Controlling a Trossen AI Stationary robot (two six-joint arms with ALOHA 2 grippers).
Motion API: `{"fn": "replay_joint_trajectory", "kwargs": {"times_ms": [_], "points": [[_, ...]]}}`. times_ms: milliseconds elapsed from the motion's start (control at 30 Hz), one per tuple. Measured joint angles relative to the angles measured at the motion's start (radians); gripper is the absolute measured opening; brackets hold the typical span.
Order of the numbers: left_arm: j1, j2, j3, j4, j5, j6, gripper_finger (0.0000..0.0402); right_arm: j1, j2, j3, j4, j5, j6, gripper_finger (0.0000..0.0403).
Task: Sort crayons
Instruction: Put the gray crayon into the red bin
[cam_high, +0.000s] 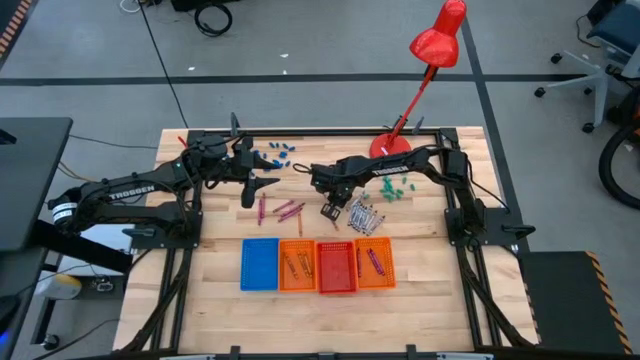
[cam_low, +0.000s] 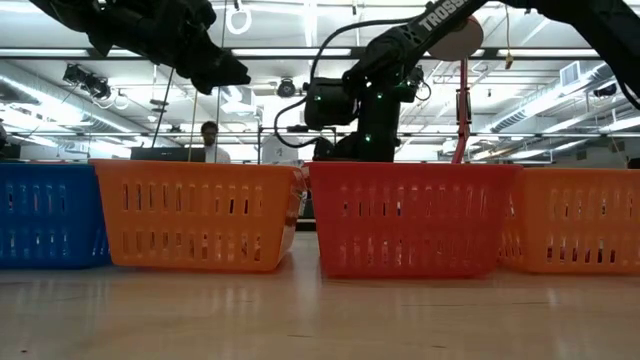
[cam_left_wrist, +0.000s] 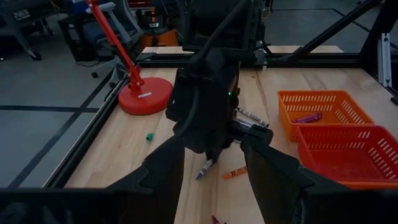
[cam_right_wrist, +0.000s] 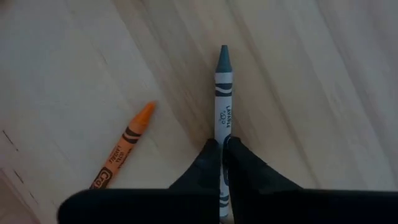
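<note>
The right gripper (cam_right_wrist: 222, 149) is clamped on 1 thin grey wax crayon (cam_right_wrist: 223, 93), seemingly just above the pale wooden table (cam_right_wrist: 311, 74). An orange paper-wrapped crayon (cam_right_wrist: 122, 148) lies beside it. The left gripper (cam_high: 247, 190) hangs with its fingers spread, holding nothing.

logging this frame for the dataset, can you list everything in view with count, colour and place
trays: four in a row at the table's near edge; blue, orange, red, orange
grey crayon: one, gripped by the right end effector
orange crayons: several, on the wood and in the left orange tray
purple crayons: several, loose at table centre
grey crayon pile: several, right of centre
blue bits: several, far edge
green bits: several, near the lamp
lamp: one, red, far right
person: one, in the room behind
left end effector: open, above the purple crayons
right end effector: shut on the grey crayon
</note>
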Motion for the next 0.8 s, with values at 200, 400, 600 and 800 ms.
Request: {"fn": "replay_joint_trajectory", "kwargs": {"times_ms": [200, 400, 600, 800], "points": [[0.0, -0.011, 0.001, -0.064, -0.001, 0.023, 0.018, -0.001, -0.012, -0.002, -0.014, -0.002, 0.006, 0.0035], [0.013, -0.119, 0.014, -0.126, -0.078, 0.062, 0.018, 0.002, -0.055, -0.003, -0.037, -0.01, 0.015, 0.0032], [0.009, -0.205, 0.017, -0.142, -0.101, 0.027, 0.018, 0.025, -0.136, -0.003, -0.042, -0.057, 0.091, 0.0034], [0.009, -0.219, 0.017, -0.144, -0.101, 0.025, 0.018, 0.139, -0.224, -0.002, -0.048, -0.1, 0.213, 0.0035]]}}
